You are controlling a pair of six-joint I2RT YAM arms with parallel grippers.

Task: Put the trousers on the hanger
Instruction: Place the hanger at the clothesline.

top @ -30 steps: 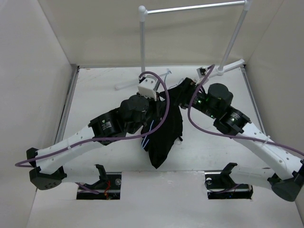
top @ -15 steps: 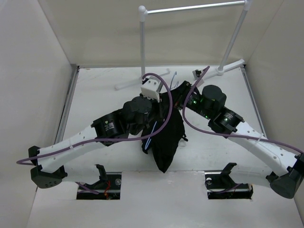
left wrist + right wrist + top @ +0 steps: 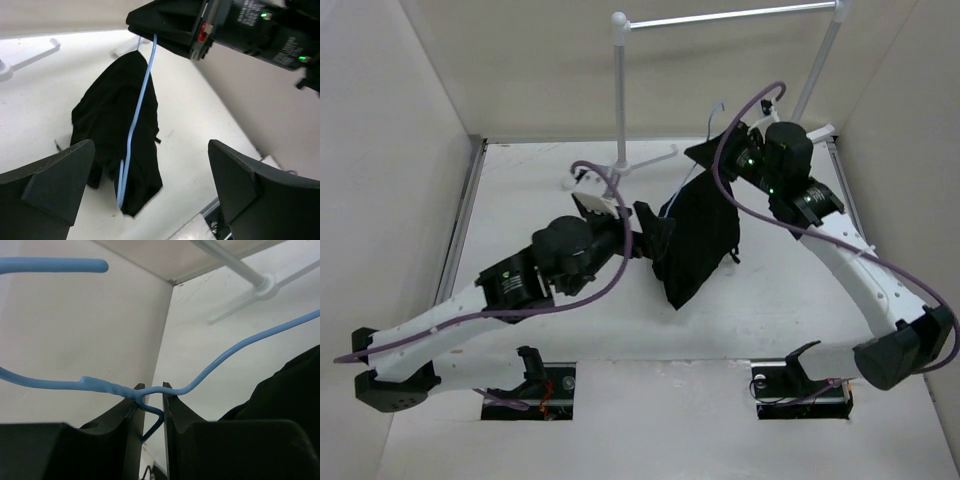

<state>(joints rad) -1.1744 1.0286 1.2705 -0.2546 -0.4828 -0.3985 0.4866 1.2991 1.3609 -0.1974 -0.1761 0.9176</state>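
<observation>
Right wrist view: the right gripper is clenched on the twisted neck of the hanger. The pale-blue wire runs out on both sides of the jaws, and the trousers bunch dark just below and to the right. Seen from the top external camera, this arm has moved from the middle of the desk toward the back right, near the white rack, taking hanger and cloth with it. The trousers hang slanting down from the gripper, their lower end near or on the desk. The left gripper stands released, fingers wide, just beside the cloth and holding nothing. I judge the trousers now ride on the hanger alone, so the draping looks done.
</observation>
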